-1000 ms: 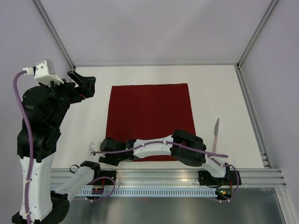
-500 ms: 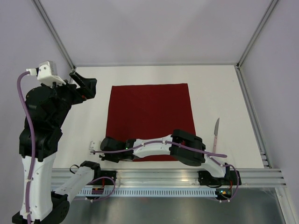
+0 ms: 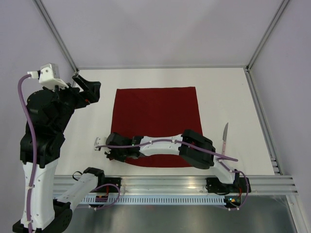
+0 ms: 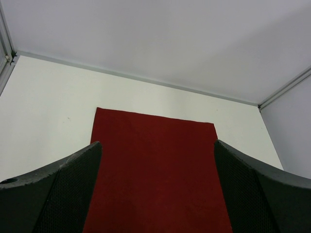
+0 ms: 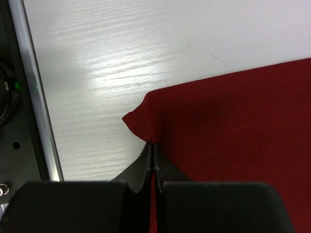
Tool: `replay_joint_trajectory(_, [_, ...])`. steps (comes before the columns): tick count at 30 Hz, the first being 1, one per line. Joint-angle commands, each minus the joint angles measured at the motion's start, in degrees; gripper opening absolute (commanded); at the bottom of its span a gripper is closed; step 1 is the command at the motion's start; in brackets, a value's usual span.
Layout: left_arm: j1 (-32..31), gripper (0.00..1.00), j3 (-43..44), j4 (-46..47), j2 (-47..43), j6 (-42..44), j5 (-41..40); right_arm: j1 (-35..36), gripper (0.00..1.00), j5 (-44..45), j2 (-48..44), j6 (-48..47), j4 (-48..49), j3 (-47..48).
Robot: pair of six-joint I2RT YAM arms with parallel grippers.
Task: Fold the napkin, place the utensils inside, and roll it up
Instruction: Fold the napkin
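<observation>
Since a second ago the right gripper [image 5: 153, 155] has clenched and drawn a little away from the near rail [image 3: 170, 182]. Its fingers now pinch the napkin [image 3: 155, 116] just beside the near-left corner, which puckers up slightly off the white table [image 3: 228, 92] in the right wrist view. From above, the right arm [image 3: 194, 150] stretches leftward along the napkin's near edge and hides only the ends of that edge. The knife [image 3: 224, 138] lies on bare table just right of the cloth's near-right corner, apart from it, with its blade tip pointing to the far side. Its handle end runs under the arm's purple cable [image 3: 218, 156]. The left gripper [image 3: 87, 87] hangs raised, off to the left of the napkin, with its jaws spread wide and nothing between them. The rest of the cloth lies flat and square to the table edges. Bare table shows on the left, right and far sides, up to the walls [image 3: 160, 29], while the near rail runs close to the pinched edge
</observation>
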Motion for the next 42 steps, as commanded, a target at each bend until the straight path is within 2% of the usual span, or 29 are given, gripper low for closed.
replay_joint_trajectory(1, [0.04, 1.0, 0.59, 0.43, 1.0, -0.72, 0.29, -2.64, 0.01, -1.69, -5.66, 2.88, -2.43, 3.63])
replay_joint_trajectory(8, [0.12, 1.0, 0.94, 0.7, 2.75, -0.2, 0.9, -7.56, 0.01, -2.75, -9.88, 4.81, -3.66, 3.37])
replay_joint_trajectory(17, [0.12, 1.0, 1.29, 2.54, 6.45, 0.24, 3.36, -18.63, 0.0, -3.37, -13.57, 5.08, -7.09, 0.39])
replay_joint_trajectory(29, [0.12, 1.0, 0.59, 4.56, 10.23, 0.07, 5.47, -35.59, 0.01, -3.54, -18.23, 4.99, -5.95, -5.24])
replay_joint_trajectory(42, [0.12, 1.0, 0.42, 5.97, 13.48, -0.28, 7.67, -46.85, 0.0, -4.68, -18.67, 4.99, -3.93, -7.88])
